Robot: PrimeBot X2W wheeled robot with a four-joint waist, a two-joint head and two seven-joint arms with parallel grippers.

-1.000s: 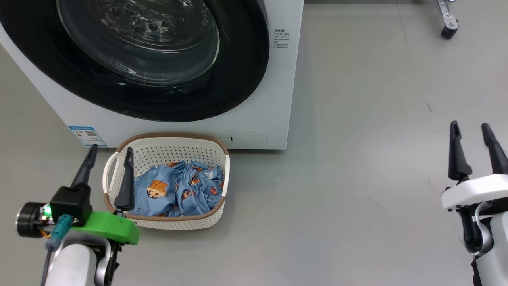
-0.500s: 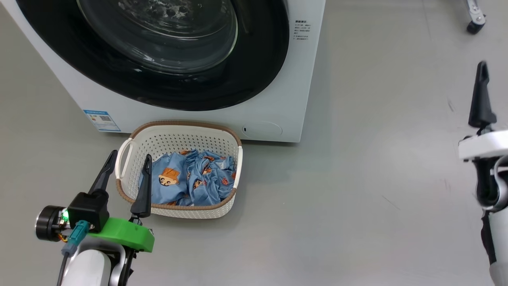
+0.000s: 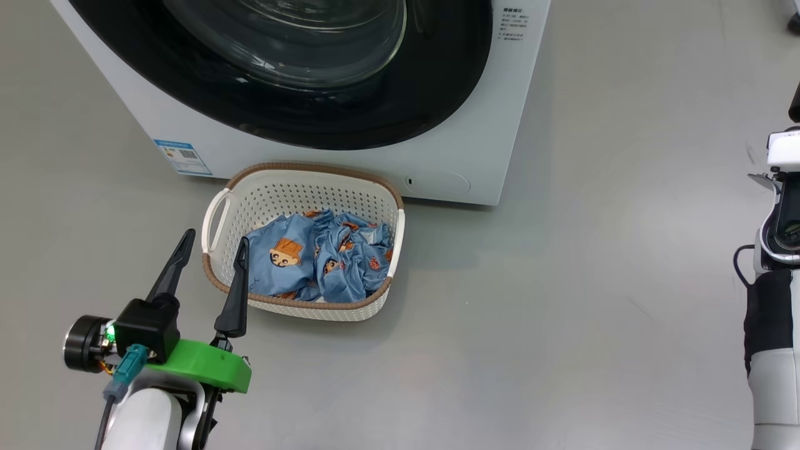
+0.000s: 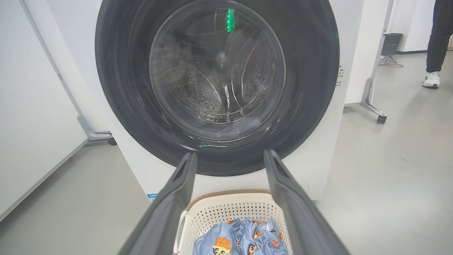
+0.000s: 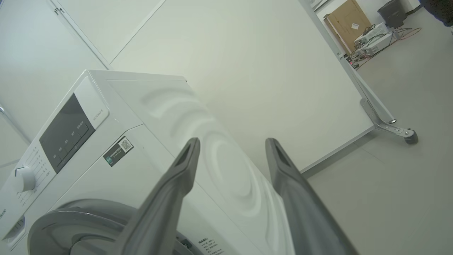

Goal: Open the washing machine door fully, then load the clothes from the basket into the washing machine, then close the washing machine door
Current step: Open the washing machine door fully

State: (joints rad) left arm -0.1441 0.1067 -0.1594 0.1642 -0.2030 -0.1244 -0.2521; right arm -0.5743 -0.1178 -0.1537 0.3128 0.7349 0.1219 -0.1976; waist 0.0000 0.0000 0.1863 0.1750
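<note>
Slightly ajar, the large round glossy black washing machine door (image 3: 350, 119), with a bulging clear glass window at its centre, stands with its right edge off the front of the big white front-loading washing machine (image 3: 325, 169), so the opening step reads as not yet finished. Just before the machine on the grey floor (image 3: 562, 281) stands the small cream-white perforated plastic basket (image 3: 300, 197) with a brown woven-look rim; whether it touches the machine I cannot tell. It holds the crumpled light blue clothes (image 3: 319, 262) printed with orange and brown cartoon faces. The left end effector (image 3: 215, 239) hangs low at the basket's left-handle side, its two long dark fingers spread wide with nothing between them, and the door lies ahead of it and above. The right end effector (image 5: 232, 141) is equally wide open and empty, raised beside the machine's upper right corner, with the door's rim down and to the left of its fingers in its own view. That arm is probably the nearer to the door's right edge, though no view shows a handle. The left wrist view meets the door face-on and shows the steel drum through the glass, plus a person's dark trouser leg (image 4: 437, 32) far right. The right wrist view adds the dark control panel (image 5: 65, 132) and white dial (image 5: 23, 179).
</note>
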